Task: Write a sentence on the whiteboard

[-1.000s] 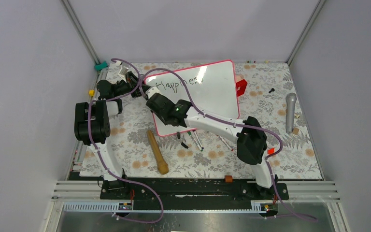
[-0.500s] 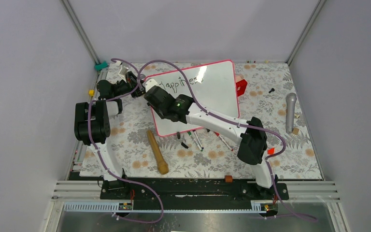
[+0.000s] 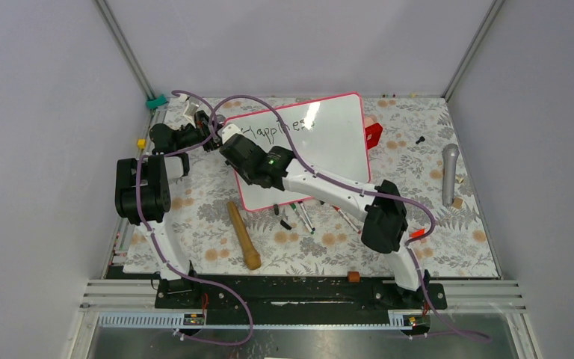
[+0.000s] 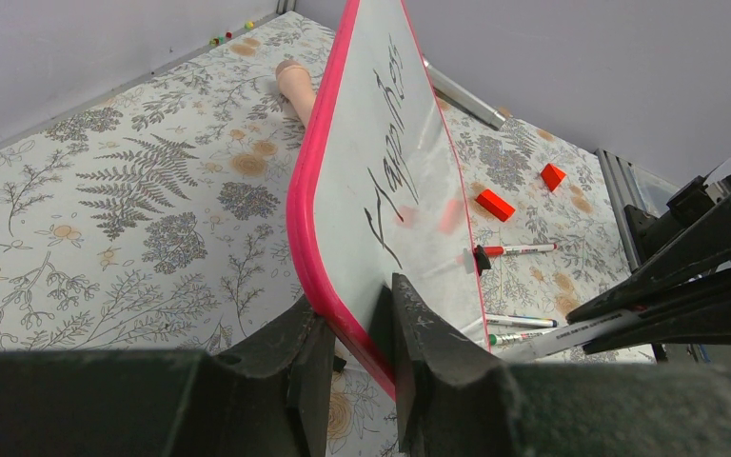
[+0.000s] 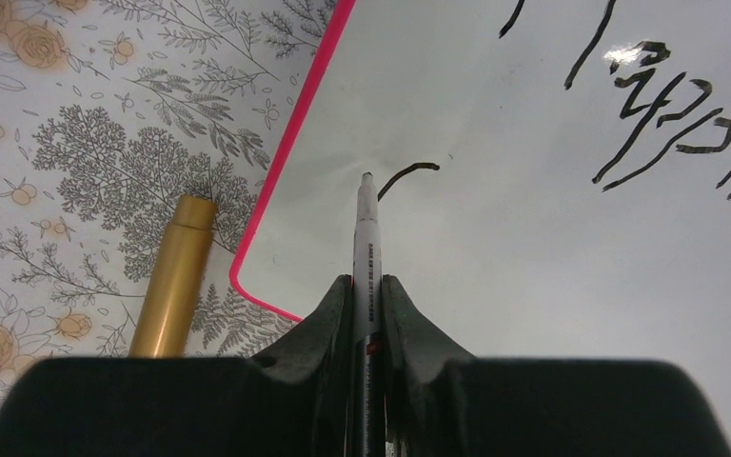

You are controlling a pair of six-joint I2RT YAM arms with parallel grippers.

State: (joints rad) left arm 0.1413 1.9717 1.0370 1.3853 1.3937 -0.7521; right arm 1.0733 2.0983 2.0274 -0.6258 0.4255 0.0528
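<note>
Presently, the right fingers [image 5: 328, 319] are clamped on a marker [image 5: 366, 238], its tip at the whiteboard [image 5: 552, 314] just beside a short curved stroke [image 5: 409, 169]. The left fingers [image 4: 417, 328] pinch the board's pink frame [image 4: 309, 190]. The sentence [image 3: 280, 126] reads "Happines". The board occupies the far middle of the floral bench [image 3: 448, 224].

Before the whiteboard [image 3: 336, 142] lies a gold microphone [image 3: 243, 235], rightward another.

1. Top external: high behind the arm bases, facing down over the whole table [image 3: 456, 247].
2. Left wrist: low, close, sighting along the whiteboard [image 4: 409, 162] edge-on.
3. Right wrist: close over its face, along the marker [image 5: 366, 248].
4. Shared: whiteboard in all three.
</note>
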